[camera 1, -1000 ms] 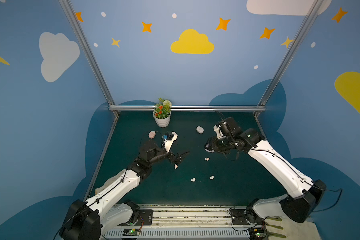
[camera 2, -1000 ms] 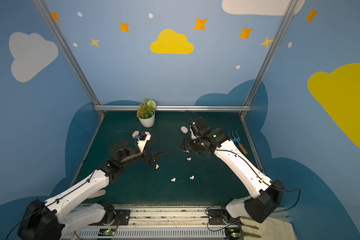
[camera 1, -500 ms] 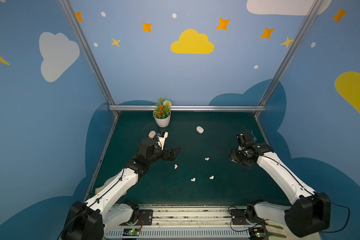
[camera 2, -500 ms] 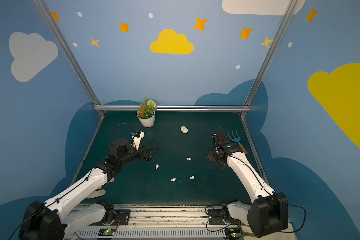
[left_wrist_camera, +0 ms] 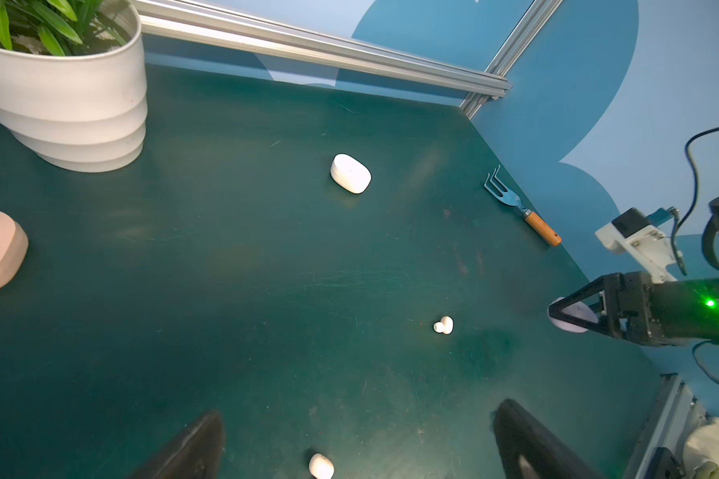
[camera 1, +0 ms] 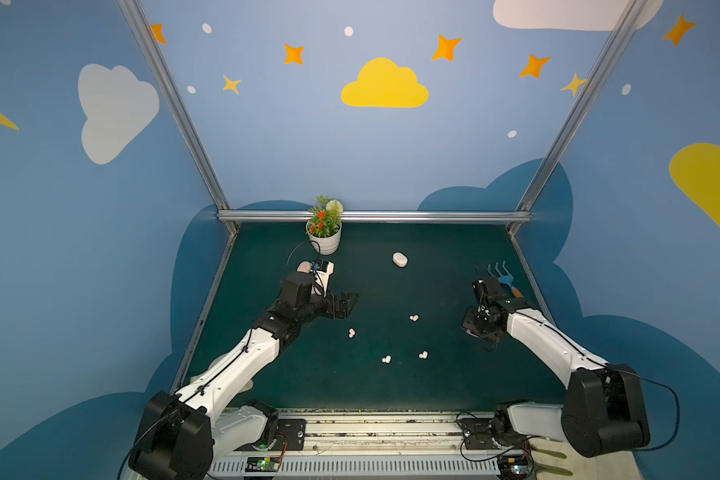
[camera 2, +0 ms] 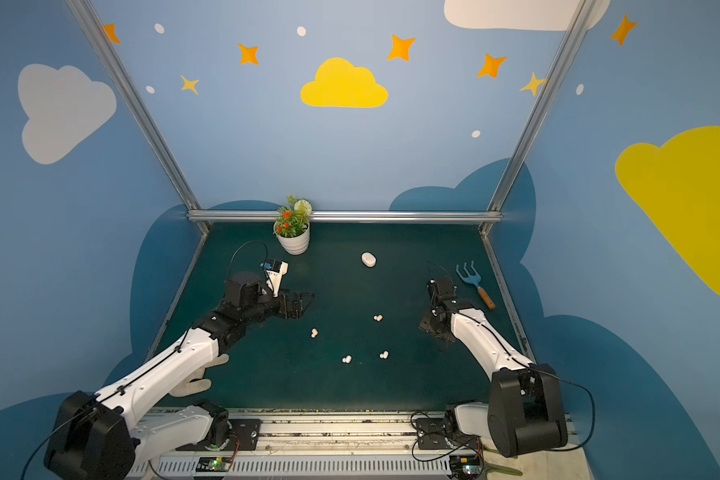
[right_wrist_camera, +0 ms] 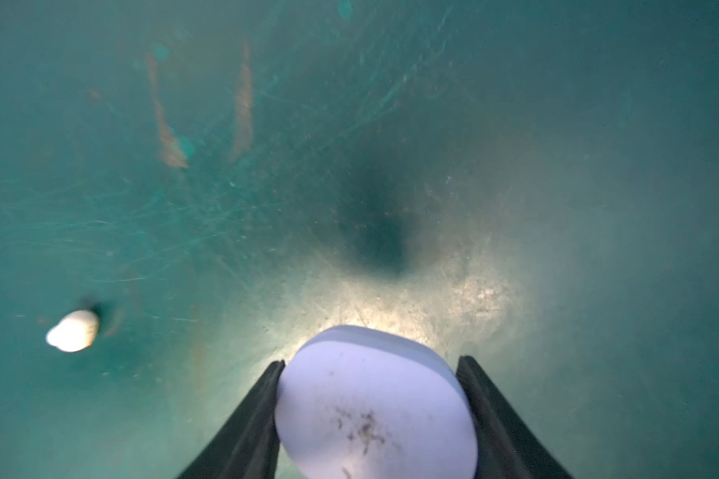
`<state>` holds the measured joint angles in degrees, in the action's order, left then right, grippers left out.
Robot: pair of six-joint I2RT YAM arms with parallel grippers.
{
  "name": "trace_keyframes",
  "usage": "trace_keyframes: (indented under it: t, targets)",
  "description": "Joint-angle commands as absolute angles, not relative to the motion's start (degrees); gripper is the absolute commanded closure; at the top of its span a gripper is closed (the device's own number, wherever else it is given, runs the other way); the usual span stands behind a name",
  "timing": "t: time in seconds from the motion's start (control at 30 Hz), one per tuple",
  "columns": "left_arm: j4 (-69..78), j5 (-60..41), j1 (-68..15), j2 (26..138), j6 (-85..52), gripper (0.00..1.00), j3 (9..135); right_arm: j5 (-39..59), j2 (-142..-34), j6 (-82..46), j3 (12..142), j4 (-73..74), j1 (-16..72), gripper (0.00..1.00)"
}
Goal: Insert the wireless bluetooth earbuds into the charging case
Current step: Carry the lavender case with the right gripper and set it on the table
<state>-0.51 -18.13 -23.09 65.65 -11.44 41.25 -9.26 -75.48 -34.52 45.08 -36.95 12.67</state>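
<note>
My right claw [right_wrist_camera: 371, 364] grips a lilac case [right_wrist_camera: 374, 414] over the desk's [camera 1: 350, 386] right side; my left claw [camera 1: 347, 305] gapes wide near scattered earbuds [camera 1: 414, 318]

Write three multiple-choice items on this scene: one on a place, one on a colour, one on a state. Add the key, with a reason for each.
1. Where does the garden fork lie?
A. Standing upright at the front
B. On the mat by its right edge, near the right arm
C. Hanging from the back rail

2. What colour is the case in the right gripper?
A. Pale lilac
B. Bright yellow
C. Black

3. How does the left gripper stand?
A. Shut, fingertips touching
B. Clamped on the fork
C. Open, holding nothing

Key:
1 B: both top views show it flat beside the right edge.
2 A: the right wrist view shows a lilac oval clamped between the jaws.
3 C: the left wrist view shows its jaws wide apart with nothing clamped.
</note>
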Motion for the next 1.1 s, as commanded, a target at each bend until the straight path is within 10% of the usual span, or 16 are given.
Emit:
trace_keyframes:
  t: [0.0,1.07]
  targets:
    - [-1.2,-17.2,-22.9,64.6,-11.6,0.0,41.7,-10.2,-76.9,-35.1,44.3,-34.8,12.4,0.56]
    - [-1.7,-16.1,-22.8,62.9,-11.5,0.0,41.6,-6.8,-78.0,-34.9,47.4,-41.2,12.7,0.24]
